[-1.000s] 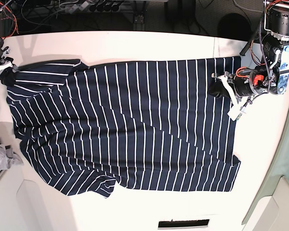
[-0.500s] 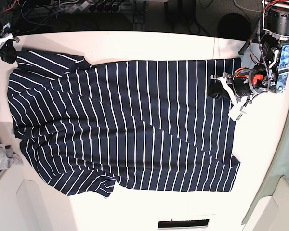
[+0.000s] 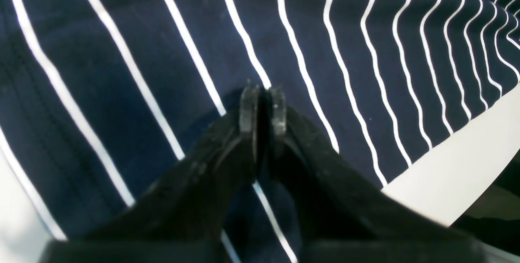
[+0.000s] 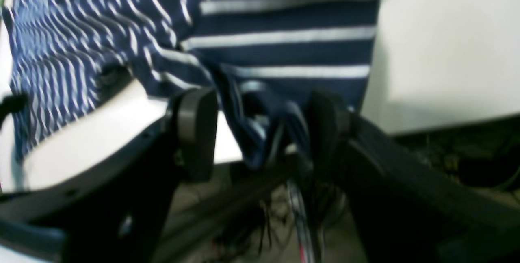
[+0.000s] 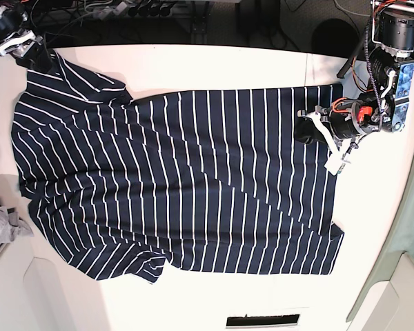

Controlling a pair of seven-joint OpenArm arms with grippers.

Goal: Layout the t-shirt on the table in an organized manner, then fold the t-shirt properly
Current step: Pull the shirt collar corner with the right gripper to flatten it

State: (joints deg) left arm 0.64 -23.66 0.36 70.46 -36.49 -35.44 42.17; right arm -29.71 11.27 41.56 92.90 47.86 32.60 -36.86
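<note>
Base view: white table [image 5: 214, 58], striped t-shirt [image 5: 179, 179]; left hand [image 5: 305, 129] together, right hand [image 5: 33, 52] apart.

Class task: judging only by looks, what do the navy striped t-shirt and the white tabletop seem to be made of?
Navy white-striped t-shirt: apparently soft matte knit cloth; it wrinkles and drapes. White tabletop: seemingly smooth, hard laminate or painted board, faintly glossy; exact material unclear.

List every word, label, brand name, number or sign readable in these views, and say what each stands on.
None can be read.
The t-shirt carries only white stripes, no print or logo.
A small white tag hangs by the left pincer, too small to tell whether it bears writing.
The table shows no markings.
</note>
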